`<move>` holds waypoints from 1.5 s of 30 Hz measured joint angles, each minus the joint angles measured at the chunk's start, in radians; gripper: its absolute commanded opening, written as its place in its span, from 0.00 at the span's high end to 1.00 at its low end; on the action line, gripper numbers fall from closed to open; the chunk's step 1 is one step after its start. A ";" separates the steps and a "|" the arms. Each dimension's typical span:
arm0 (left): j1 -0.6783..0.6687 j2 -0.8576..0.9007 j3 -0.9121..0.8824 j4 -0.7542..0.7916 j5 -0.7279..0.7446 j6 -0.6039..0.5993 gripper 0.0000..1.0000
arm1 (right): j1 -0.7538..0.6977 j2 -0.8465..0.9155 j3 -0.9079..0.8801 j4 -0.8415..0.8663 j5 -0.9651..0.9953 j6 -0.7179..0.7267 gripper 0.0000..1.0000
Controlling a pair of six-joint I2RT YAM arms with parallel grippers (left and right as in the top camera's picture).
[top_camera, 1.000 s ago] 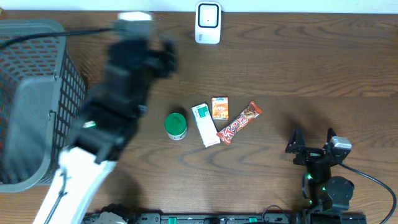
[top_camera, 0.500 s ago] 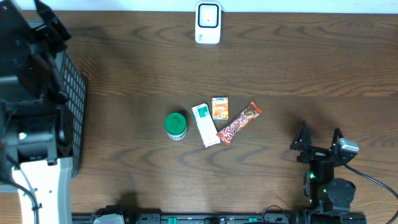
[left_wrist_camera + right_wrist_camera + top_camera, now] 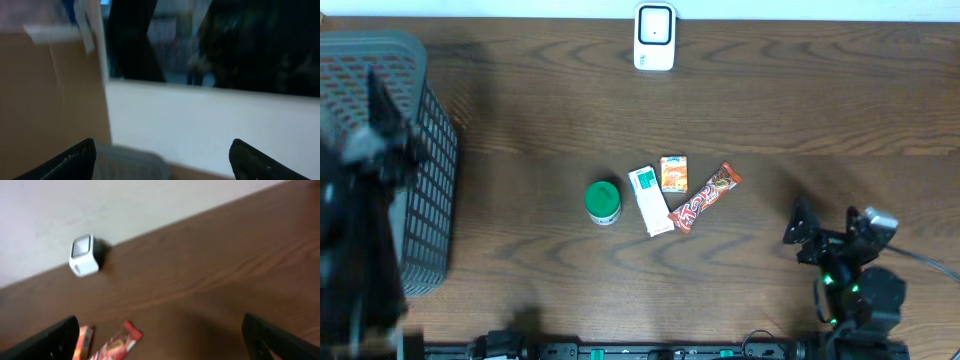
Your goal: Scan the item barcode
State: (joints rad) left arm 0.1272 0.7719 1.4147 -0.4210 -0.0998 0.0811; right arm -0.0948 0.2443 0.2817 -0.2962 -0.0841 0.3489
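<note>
Overhead. Four items sit clustered in the middle of the table [image 3: 800, 120]: tub [image 3: 603, 202], white box [image 3: 650, 200], orange box [image 3: 673, 173] and bar [image 3: 705, 197]. Scanner [image 3: 654, 37] stands at the far edge, well apart from them. Right gripper [image 3: 827, 230] hangs at the near right, jaws apart, empty. The bar is the item nearest it, lying to its left and a little farther out. The bar's long axis runs diagonally, from its near-left end to its far-right end. Left gripper [image 3: 382, 125] is a dark smear over the basket [image 3: 425, 150] at the far left; its pose is probably not readable here. The right arm is the nearer one to every item.

Left wrist. Fingers [image 3: 75, 160] stand wide apart at the lower corners with nothing between them. The camera looks off the table at a pale wall [image 3: 200, 125], with the grey basket rim low in frame. No item is in view.

Right wrist. Fingers [image 3: 55, 337] stand apart at the lower corners, nothing held. The bar and orange box sit at the bottom edge, ahead and to the left. The scanner is beyond them, at the table's far edge.

Change from a second ago: the left arm was over the table near the tub and has now swung out over the basket. The right gripper has turned slightly in place. Items and scanner are unmoved.
</note>
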 measured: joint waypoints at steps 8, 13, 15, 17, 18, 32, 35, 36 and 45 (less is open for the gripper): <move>0.000 -0.213 -0.117 0.076 0.102 0.002 0.14 | 0.014 0.430 0.439 -0.362 -0.047 -0.043 0.01; 0.000 -0.351 -0.177 0.111 0.119 0.002 0.14 | 0.069 0.673 0.686 -0.549 -0.097 -0.083 0.01; 0.000 -0.407 -0.182 0.115 0.121 0.002 0.14 | 0.083 0.731 0.733 -0.564 -0.119 -0.090 0.01; 0.000 -0.460 -0.182 0.119 0.119 0.002 0.14 | 0.089 0.771 0.751 -0.564 -0.145 -0.095 0.01; 0.000 -0.482 -0.181 0.119 0.115 0.002 0.14 | 0.092 0.786 0.752 -0.564 -0.156 -0.097 0.01; 0.000 -0.507 -0.184 0.020 -0.106 -0.025 0.14 | 0.279 0.944 0.752 -0.565 -0.126 -0.024 0.02; 0.000 -0.507 -0.193 -0.054 -0.136 -0.108 0.14 | 0.426 1.006 0.752 -0.565 -0.018 -0.007 0.01; 0.000 -0.507 -0.198 -0.071 -0.143 -0.137 0.14 | 0.477 1.032 0.752 -0.558 0.015 -0.006 0.01; 0.000 -0.507 -0.351 -0.077 -0.119 -0.250 0.14 | 0.808 1.250 0.751 -0.532 0.362 -0.023 0.01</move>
State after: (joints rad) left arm 0.1272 0.2649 1.0634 -0.4980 -0.2188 -0.1692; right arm 0.7132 1.4948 1.0328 -0.8280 0.2775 0.3260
